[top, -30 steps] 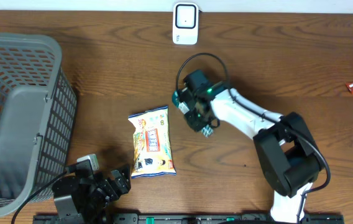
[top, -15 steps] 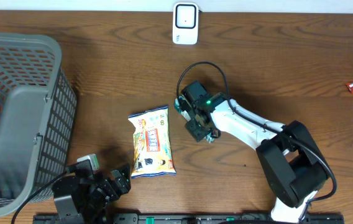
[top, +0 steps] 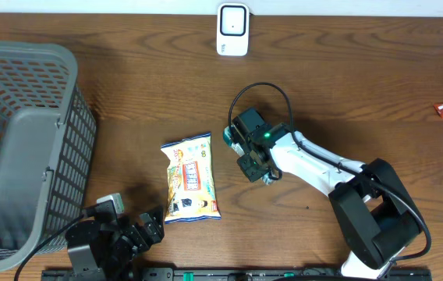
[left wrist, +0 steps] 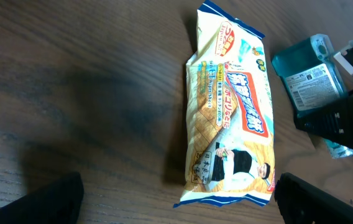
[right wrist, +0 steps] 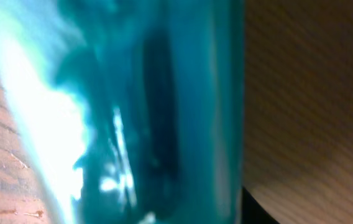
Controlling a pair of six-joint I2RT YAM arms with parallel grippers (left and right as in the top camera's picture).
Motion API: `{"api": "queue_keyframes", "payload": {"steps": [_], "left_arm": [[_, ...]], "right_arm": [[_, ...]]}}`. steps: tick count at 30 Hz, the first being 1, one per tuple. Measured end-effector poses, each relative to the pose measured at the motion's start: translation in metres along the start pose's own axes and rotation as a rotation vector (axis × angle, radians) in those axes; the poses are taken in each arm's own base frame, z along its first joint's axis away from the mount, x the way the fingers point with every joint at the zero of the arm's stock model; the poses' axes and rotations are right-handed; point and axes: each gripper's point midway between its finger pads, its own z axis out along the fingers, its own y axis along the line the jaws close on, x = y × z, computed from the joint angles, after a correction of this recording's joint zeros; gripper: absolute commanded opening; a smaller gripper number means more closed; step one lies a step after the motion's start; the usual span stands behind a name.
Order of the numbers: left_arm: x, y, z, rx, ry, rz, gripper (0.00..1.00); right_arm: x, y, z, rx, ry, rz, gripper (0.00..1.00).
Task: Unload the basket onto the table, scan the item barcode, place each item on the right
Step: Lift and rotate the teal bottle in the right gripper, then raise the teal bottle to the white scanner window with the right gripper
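Gripping the yellow printed snack packet (top: 191,178) by its right edge keeps the barcode showable; the right gripper (top: 259,164) is closed on the teal box, while the fingers of the left gripper (top: 150,225) stand wide apart.

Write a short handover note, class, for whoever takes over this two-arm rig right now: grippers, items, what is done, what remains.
Left gripper: open, empty, near the packet's lower end.
Right gripper: shut on the teal plastic box with a white label.
Yellow snack packet: lying flat, apart from both grippers.
White rounded device, likely the scanner: at the far edge.
Done: box gripped.
Left: present its barcode to the device.
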Motion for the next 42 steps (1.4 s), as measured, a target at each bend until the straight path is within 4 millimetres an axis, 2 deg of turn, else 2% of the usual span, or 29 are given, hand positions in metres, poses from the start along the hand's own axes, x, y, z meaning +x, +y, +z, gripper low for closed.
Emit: {"api": "queue_keyframes", "payload": {"steps": [7,10,15,22,28,32,37,42], "left_arm": [[0.000,0.000,0.000,0.000,0.000,0.000,0.98],[0.000,0.000,0.000,0.000,0.000,0.000,0.99],[0.000,0.000,0.000,0.000,0.000,0.000,0.98],[0.000,0.000,0.000,0.000,0.000,0.000,0.98],[0.000,0.000,0.000,0.000,0.000,0.000,0.98],[0.000,0.000,0.000,0.000,0.000,0.000,0.99],[0.000,0.000,0.000,0.000,0.000,0.000,0.99],[0.000,0.000,0.000,0.000,0.000,0.000,0.98]], "right_arm": [[-0.006,0.002,-0.004,-0.062,-0.003,0.058,0.01],[-0.013,0.008,-0.007,-0.195,-0.008,0.097,0.01],[-0.031,0.034,-0.013,-0.506,-0.070,0.123,0.01],[-0.040,0.057,-0.020,-0.744,-0.120,0.121,0.01],[-0.062,0.071,-0.041,-0.884,-0.240,0.054,0.01],[-0.076,0.083,-0.064,-1.014,-0.340,-0.024,0.01],[-0.073,0.096,-0.092,-1.190,-0.361,-0.071,0.01],[-0.066,0.089,-0.110,-1.301,-0.348,-0.039,0.01]]}}
